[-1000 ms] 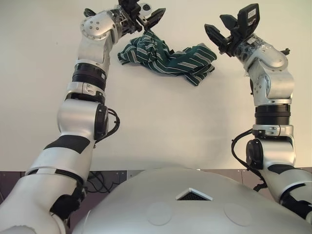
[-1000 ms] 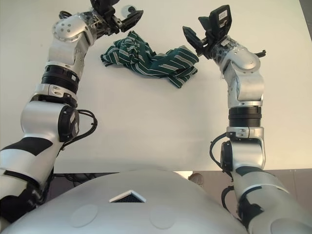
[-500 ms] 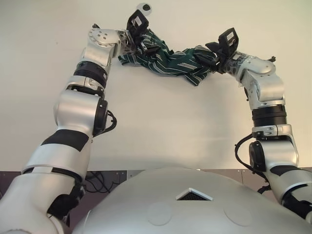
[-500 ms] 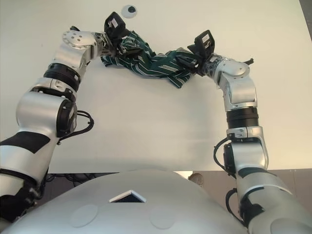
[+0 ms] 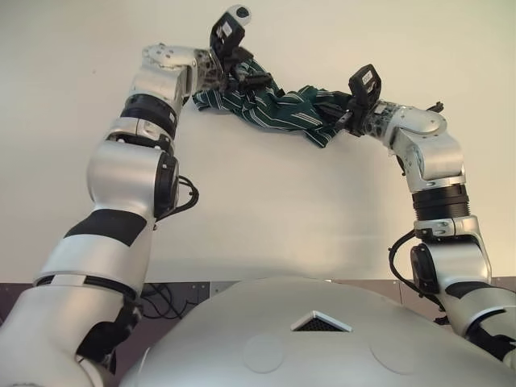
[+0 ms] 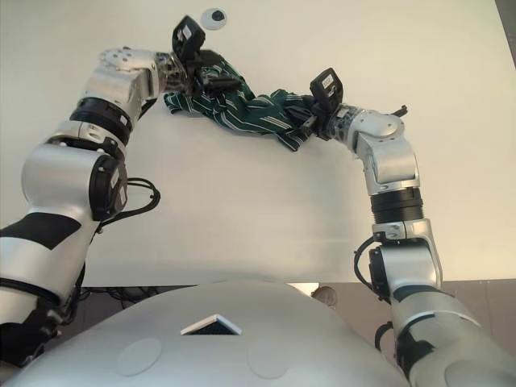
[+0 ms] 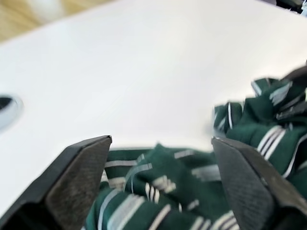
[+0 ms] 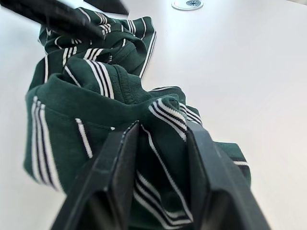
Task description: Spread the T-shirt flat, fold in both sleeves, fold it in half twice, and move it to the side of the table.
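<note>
A dark green T-shirt (image 5: 278, 105) with white stripes lies crumpled at the far middle of the white table (image 5: 282, 210). My left gripper (image 5: 240, 74) is down at its left end, open, with its two black fingers (image 7: 79, 179) astride a bunch of the cloth (image 7: 158, 187). My right gripper (image 5: 343, 113) is at the shirt's right end, closing on a raised fold of the striped fabric (image 8: 160, 120). The cloth between the two grippers stays wrinkled and folded over itself.
A round cable grommet (image 5: 238, 12) is set in the tabletop just beyond the left gripper. The table's near edge (image 5: 266, 280) runs across in front of me, with bare white surface between it and the shirt.
Both grippers came down from above the table onto the shirt's two ends. The right one began closing on the right end and moved slightly inward, bunching the cloth.
</note>
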Controlling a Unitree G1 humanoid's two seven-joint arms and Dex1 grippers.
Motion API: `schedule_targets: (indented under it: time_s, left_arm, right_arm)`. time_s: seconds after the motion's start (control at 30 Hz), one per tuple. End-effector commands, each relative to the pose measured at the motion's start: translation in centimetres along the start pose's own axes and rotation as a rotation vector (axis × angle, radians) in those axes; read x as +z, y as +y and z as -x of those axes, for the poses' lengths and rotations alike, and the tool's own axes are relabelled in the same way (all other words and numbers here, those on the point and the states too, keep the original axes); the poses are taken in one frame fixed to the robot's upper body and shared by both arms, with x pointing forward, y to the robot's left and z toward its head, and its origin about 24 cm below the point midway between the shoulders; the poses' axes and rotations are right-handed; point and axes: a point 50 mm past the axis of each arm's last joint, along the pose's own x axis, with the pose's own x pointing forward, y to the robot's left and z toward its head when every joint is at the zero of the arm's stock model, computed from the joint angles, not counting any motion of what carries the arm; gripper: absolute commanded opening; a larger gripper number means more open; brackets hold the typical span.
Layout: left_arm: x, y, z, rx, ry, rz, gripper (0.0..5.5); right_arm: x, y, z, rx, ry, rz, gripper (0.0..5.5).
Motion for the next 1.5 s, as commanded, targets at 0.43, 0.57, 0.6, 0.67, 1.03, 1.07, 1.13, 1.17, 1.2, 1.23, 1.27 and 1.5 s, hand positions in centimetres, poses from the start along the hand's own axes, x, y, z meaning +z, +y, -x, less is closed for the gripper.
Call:
schedule_targets:
  time_s: [0.43,0.57,0.6,0.67,1.03,1.07,1.13,1.17,1.2,1.23,1.27,1.5]
  left_arm:
    - [-2.7,-0.4,-0.1,0.001,0.150,0.218,3.43]
    - [-2.9,-0.2,0.1,0.026,0.133,0.263,2.87]
    - [-2.8,-0.1,0.2,0.032,0.129,0.264,2.77]
    - [-2.7,0.1,0.4,0.041,0.126,0.267,2.47]
    - [-2.7,0.6,1.0,0.068,0.132,0.256,0.90]
    - [-2.7,0.6,1.0,0.063,0.125,0.259,0.67]
    - [-2.4,0.5,0.9,0.048,0.102,0.261,0.39]
    - [-2.3,0.5,0.9,0.036,0.087,0.253,0.17]
    - [-1.7,0.5,0.8,0.024,0.053,0.232,0.05]
    - [-1.1,0.5,0.7,0.012,0.019,0.219,0.01]
    - [-0.5,0.5,0.8,0.008,-0.009,0.202,0.00]
    - [4.1,1.7,2.3,0.049,-0.209,0.024,0.00]
  right_arm:
    - [-0.1,1.7,-1.0,0.021,-0.009,-0.002,0.08]
    - [-0.2,2.0,-1.0,0.020,-0.007,-0.003,0.08]
    - [-0.3,2.0,-1.0,0.022,-0.004,-0.001,0.08]
    - [-0.4,2.0,-0.9,0.022,0.001,-0.001,0.08]
    - [-0.6,2.0,-0.8,0.013,0.006,-0.002,0.08]
    - [-0.5,1.9,-0.8,0.011,0.005,-0.001,0.08]
    - [0.0,1.8,-0.7,0.006,-0.021,0.001,0.08]
    - [0.6,1.7,-0.6,0.004,-0.054,-0.006,0.08]
    - [1.6,1.8,-0.4,0.006,-0.112,-0.004,0.08]
    - [2.6,1.8,-0.1,0.009,-0.167,-0.003,0.08]
    - [3.5,1.9,0.1,0.016,-0.218,-0.002,0.08]
    - [7.6,2.0,1.8,0.025,-0.404,0.031,0.08]
